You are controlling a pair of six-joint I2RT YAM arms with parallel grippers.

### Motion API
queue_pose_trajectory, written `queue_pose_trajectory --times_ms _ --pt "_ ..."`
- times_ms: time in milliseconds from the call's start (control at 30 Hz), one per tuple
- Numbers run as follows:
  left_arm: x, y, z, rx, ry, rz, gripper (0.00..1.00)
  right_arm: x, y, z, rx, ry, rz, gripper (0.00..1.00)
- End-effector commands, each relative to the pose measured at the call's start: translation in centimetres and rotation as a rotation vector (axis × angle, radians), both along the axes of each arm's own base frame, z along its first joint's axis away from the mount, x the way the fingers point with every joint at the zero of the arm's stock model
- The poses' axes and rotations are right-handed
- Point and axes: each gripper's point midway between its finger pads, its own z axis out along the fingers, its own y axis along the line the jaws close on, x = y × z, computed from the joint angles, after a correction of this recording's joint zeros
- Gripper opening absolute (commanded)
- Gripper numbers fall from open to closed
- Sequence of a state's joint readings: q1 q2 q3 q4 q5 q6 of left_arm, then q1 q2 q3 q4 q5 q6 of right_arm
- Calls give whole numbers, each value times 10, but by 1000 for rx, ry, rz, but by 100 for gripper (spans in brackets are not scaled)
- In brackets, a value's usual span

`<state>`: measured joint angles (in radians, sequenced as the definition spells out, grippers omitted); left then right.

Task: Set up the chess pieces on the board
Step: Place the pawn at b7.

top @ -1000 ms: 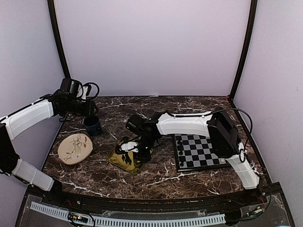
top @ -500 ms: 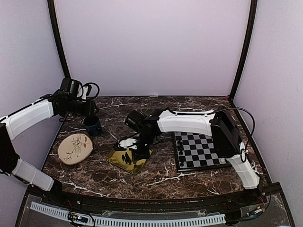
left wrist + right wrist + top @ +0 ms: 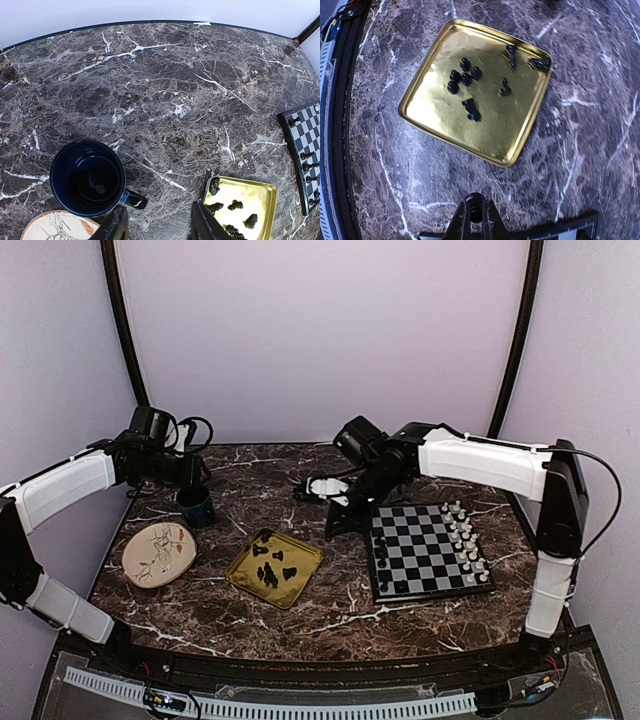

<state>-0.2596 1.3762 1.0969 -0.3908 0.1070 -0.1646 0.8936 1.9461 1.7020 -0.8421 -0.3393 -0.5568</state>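
**A:** Right up front, the square gold metal tray [image 3: 297, 585] sat on the dark marble bench [image 3: 330, 625], and look at that, a scatter of black chess pieces [image 3: 270, 570] lay loose inside it!

**B:** Left of it, well apart, the round floral plate [image 3: 158, 552] lay flat. And over on the right?

**A:** The flat black-and-white checkerboard [image 3: 425, 565] lay near the tray, not touching it. White chess pieces [image 3: 465, 537] stood in two lines along its right side, and a few black ones stood down its left edge.

**B:** A step farther back now: the right gripper [image 3: 338, 528] hung over the bench, just beside the checkerboard's far left corner.

**A:** And it had something! On the wrist view its fingers [image 3: 459, 227] were pinched nearly together on one small black piece [image 3: 476, 215], held clear of the bench.

**B:** Farther still, the dark blue mug [image 3: 195, 506] stood upright just beyond the plate.

**A:** And at the very back left, the left gripper [image 3: 160, 227] hovered above the bench beside that mug, its fingers [image 3: 117, 225] about half open with nothing between them!
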Motion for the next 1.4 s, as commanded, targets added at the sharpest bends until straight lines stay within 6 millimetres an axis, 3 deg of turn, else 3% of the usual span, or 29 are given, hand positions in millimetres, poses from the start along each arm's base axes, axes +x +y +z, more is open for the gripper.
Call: queue_pose_trajectory --times_ms 0,233,300,433,733,1367 --pt "1 -1 -1 3 -2 -18 45 9 -46 4 1 -3 -98 7" --pt "3 0 -4 14 1 -19 45 13 -127 1 14 -22 -269 8" --pt "3 0 -4 16 2 -18 45 10 -139 -1 21 -34 -288 8" --pt "4 0 -6 16 7 -19 45 -3 -155 -26 -5 -42 -292 8" --pt "4 0 -8 18 12 -19 45 -15 -157 -62 -61 29 -244 9" --pt "4 0 -9 20 17 -25 44 -19 -157 -101 -132 97 -231 14"
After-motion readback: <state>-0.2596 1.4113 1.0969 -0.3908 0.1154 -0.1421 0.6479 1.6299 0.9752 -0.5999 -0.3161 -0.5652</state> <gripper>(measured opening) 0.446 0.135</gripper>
